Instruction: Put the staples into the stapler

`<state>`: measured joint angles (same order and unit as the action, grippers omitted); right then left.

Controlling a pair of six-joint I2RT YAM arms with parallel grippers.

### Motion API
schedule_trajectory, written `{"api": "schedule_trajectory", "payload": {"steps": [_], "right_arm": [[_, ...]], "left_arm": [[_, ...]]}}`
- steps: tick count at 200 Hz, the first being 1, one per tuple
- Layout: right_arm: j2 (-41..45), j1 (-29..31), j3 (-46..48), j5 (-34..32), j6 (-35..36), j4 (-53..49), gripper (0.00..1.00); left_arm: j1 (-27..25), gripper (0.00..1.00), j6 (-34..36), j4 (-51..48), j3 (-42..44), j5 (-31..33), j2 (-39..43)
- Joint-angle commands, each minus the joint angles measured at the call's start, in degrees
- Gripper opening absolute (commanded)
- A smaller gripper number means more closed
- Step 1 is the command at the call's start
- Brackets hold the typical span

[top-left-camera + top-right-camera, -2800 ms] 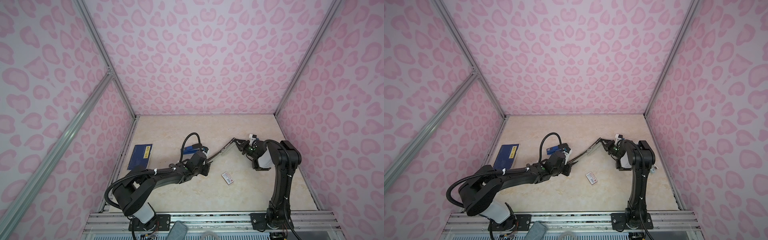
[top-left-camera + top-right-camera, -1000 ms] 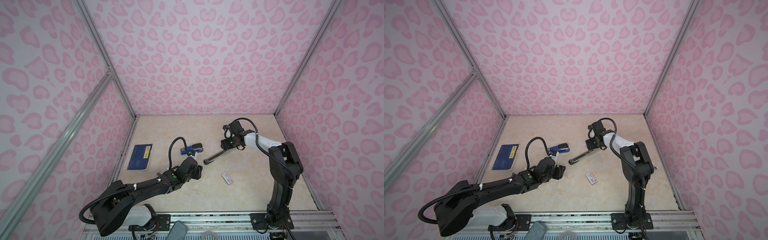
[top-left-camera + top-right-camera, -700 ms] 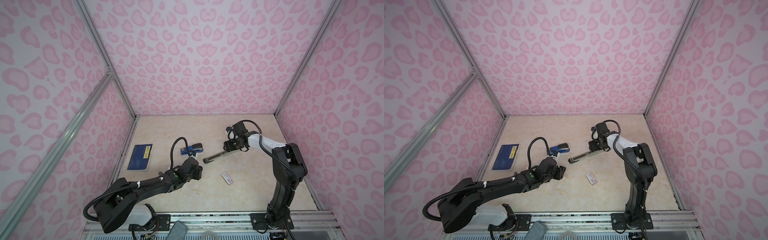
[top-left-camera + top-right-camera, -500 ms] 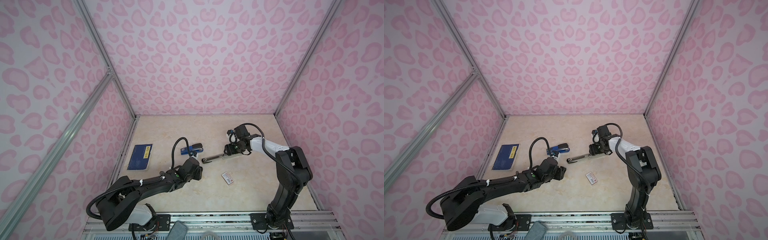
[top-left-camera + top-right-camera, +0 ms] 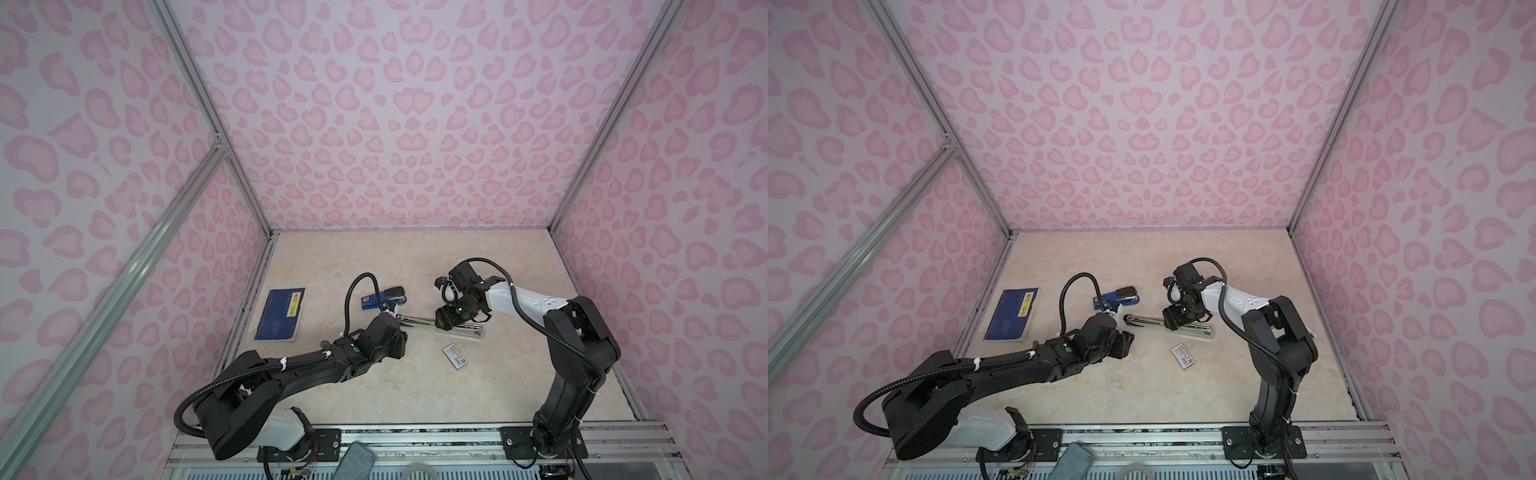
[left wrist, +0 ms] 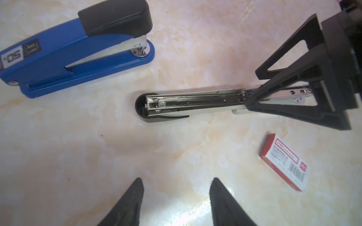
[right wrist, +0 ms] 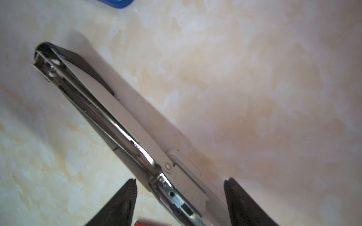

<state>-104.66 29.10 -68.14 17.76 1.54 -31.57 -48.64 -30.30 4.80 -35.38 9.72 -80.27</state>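
Note:
The grey stapler (image 5: 415,319) (image 5: 1144,320) lies swung open flat on the table, its metal channel (image 6: 186,101) facing up. My right gripper (image 5: 442,324) (image 7: 180,180) is open and straddles the hinge of the stapler (image 7: 121,121), with a gap on each side. In the left wrist view the right gripper (image 6: 251,89) shows one fingertip (image 6: 247,103) down beside the hinge. My left gripper (image 5: 395,345) (image 6: 176,180) is open and empty, near the stapler's left end. The staples are hidden; a closed white box with a red label (image 5: 455,356) (image 6: 284,162) lies close by.
A blue stapler with a black top (image 5: 382,297) (image 6: 68,52) sits closed just behind the left gripper. A dark blue booklet (image 5: 280,313) lies by the left wall. Pink patterned walls enclose the table on three sides.
The right gripper has come nearer and slid along the stapler from its far end to the hinge. The stapler has turned from diagonal to nearly level. The left arm barely shifted.

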Motion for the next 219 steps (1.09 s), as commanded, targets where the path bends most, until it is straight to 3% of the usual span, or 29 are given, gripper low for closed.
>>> {"api": "schedule_trajectory", "payload": {"steps": [1,34,63,128,174,219], "right_arm": [[-2.29,1.71,-1.8,-2.01,3.65,-3.05,0.73],[-4.66,3.33,-2.93,-5.13,3.96,-3.6,0.68],[-4.46,3.0,-2.12,-11.15,2.15,-1.41,0.57],[-1.76,-5.15,-0.25,-15.16,-2.07,3.85,0.35],[-7.25,-9.3,-6.01,-13.37,-7.17,2.76,0.21],[-11.2,-9.31,-12.48,-11.86,-17.32,2.74,0.19]], "left_arm": [[0.13,0.58,-0.02,0.04,-0.04,0.92,0.12],[0.19,0.58,-0.11,-0.14,-0.04,1.01,0.34],[0.27,0.58,0.16,-0.45,-0.21,1.01,0.38],[0.68,0.58,0.38,-0.41,-0.83,0.14,-0.42],[0.71,0.57,0.33,-0.56,-1.37,-0.17,-0.7],[0.7,0.57,-0.23,-0.88,-0.82,0.28,0.11]]}}
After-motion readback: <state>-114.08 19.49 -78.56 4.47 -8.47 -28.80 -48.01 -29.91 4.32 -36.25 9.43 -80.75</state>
